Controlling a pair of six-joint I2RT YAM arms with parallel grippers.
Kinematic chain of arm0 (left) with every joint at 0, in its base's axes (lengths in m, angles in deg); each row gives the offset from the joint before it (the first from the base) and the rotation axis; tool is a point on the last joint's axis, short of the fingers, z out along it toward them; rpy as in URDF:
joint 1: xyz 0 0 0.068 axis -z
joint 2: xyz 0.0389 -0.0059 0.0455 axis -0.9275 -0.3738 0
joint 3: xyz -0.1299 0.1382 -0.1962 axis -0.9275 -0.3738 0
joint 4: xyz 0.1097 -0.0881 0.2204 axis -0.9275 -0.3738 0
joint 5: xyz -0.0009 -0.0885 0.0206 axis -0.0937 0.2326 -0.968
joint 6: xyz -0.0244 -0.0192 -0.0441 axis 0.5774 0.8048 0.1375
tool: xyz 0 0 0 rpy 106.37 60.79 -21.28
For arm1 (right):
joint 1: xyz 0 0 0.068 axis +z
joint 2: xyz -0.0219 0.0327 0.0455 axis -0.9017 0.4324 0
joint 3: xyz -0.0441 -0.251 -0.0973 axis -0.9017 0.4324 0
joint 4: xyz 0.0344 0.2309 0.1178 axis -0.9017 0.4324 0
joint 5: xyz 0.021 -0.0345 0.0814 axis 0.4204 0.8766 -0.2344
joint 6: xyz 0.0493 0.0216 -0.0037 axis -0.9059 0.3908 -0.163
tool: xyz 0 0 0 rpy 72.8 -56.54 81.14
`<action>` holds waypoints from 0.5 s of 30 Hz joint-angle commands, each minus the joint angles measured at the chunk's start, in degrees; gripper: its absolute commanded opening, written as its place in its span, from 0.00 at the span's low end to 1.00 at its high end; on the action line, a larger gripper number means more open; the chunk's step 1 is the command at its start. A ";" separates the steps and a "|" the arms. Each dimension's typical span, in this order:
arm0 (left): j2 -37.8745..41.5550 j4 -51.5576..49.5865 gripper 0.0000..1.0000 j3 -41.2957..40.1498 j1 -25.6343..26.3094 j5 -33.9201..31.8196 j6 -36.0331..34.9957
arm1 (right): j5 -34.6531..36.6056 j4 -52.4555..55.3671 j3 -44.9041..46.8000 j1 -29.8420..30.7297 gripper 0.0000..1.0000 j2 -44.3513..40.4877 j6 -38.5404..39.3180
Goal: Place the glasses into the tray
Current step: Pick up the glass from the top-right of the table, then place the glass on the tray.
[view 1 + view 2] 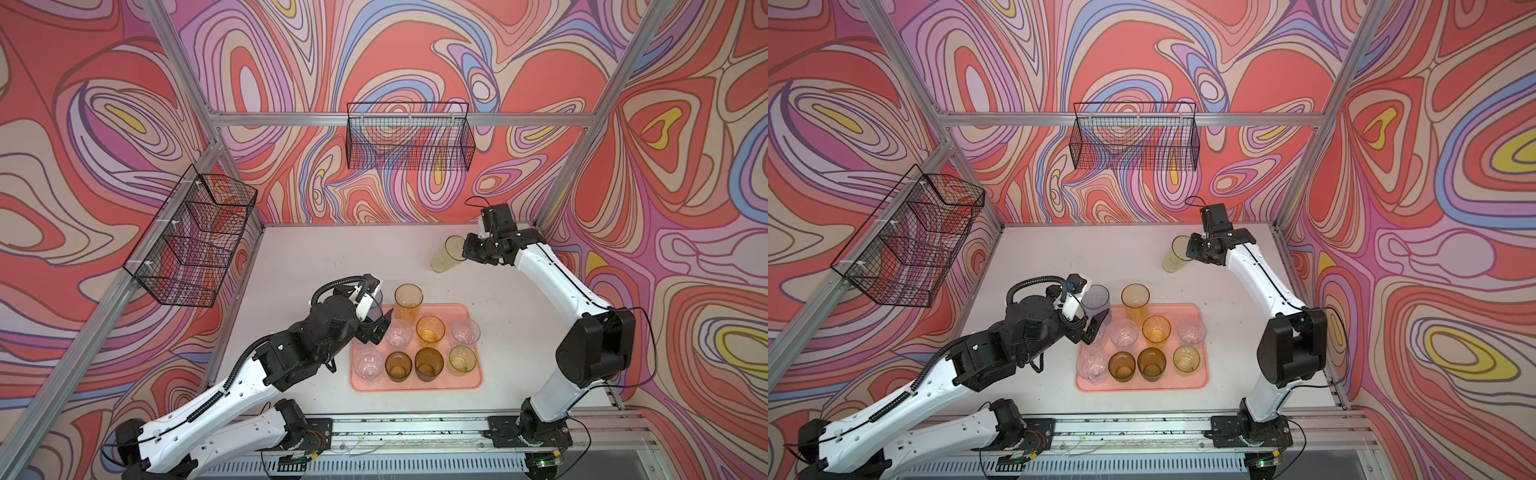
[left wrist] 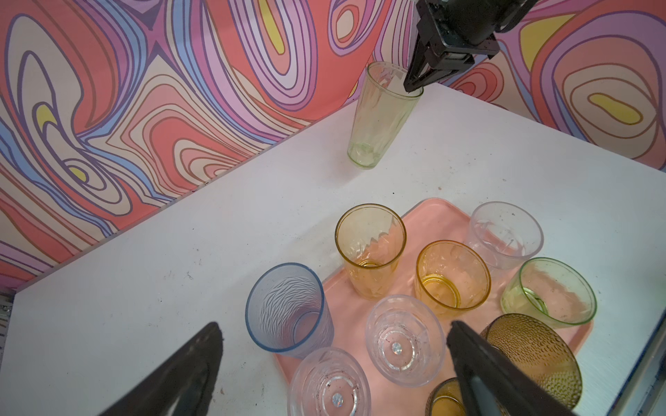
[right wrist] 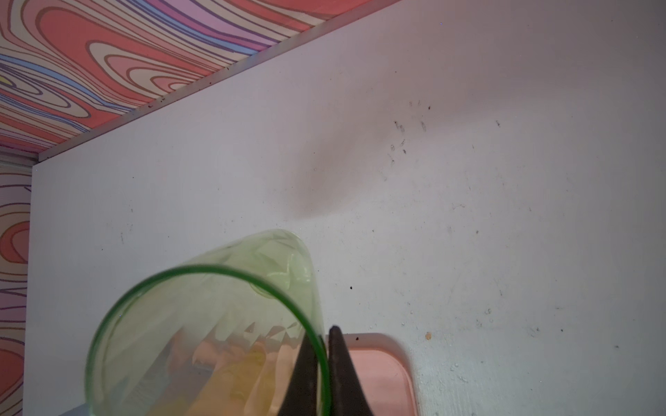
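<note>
Glass of pale green [image 1: 445, 254] caught at the rim in the clenched right pincer [image 3: 325, 333], one finger inside and one outside, tilted near the far right side of the table [image 1: 316, 266], well apart from the pink tray [image 1: 415, 384]. Could not tell base contact with the table.

Judged best done with a lift above the standing rims, a slow level carry given the swing risk of a rim pinch on a tall glass, and a landing on the tray's bare far right corner.

Found the left pincer [image 2: 333, 326] spread wide and empty over the tray's far left corner, just beside the blue glass [image 2: 288, 309], itself on or off the rim, unclear.

Counted eleven glasses: four clear, two amber, two brown, two green, one blue. Counted nine inside the tray, one tray, two wire baskets [image 1: 409, 137] on the walls.
</note>
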 commanded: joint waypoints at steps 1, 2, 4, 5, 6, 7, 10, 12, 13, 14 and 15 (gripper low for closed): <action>0.47 -1.46 1.00 1.94 0.03 0.23 -0.03 | 1.52 1.34 1.26 0.77 0.00 -2.25 0.88; 0.56 -1.37 1.00 1.94 0.03 0.24 -0.02 | 1.62 1.46 1.57 1.03 0.00 -2.62 0.85; 0.73 -1.40 1.00 1.92 0.04 0.25 0.04 | 1.76 1.63 2.10 1.65 0.00 -3.33 0.86; 0.82 -1.47 1.00 1.92 0.03 0.24 -0.02 | 2.07 2.09 2.21 2.00 0.00 -3.53 0.86; 0.89 -1.52 1.00 1.92 0.03 0.25 -0.01 | 2.29 2.42 2.30 2.38 0.00 -3.78 1.02; 0.93 -1.51 1.00 1.92 0.03 0.22 -0.04 | 2.43 2.71 2.46 2.71 0.00 -4.03 1.06; 1.00 -1.35 1.00 1.83 0.07 0.04 0.02 | 2.49 3.48 3.04 3.78 0.00 -4.96 1.06; 0.92 -1.50 1.00 1.83 0.03 0.13 0.04 | 2.65 4.03 3.28 4.72 0.00 -5.70 1.06; 0.91 -1.55 1.00 1.91 0.04 0.11 0.00 | 2.91 4.60 3.27 5.27 0.00 -5.99 1.16; 0.91 -1.59 1.00 1.92 0.05 0.05 0.01 | 3.27 5.22 3.20 5.83 0.00 -6.26 1.21; 0.90 -1.60 1.00 1.92 0.04 0.04 0.00 | 3.50 5.76 3.05 6.24 0.00 -6.51 1.37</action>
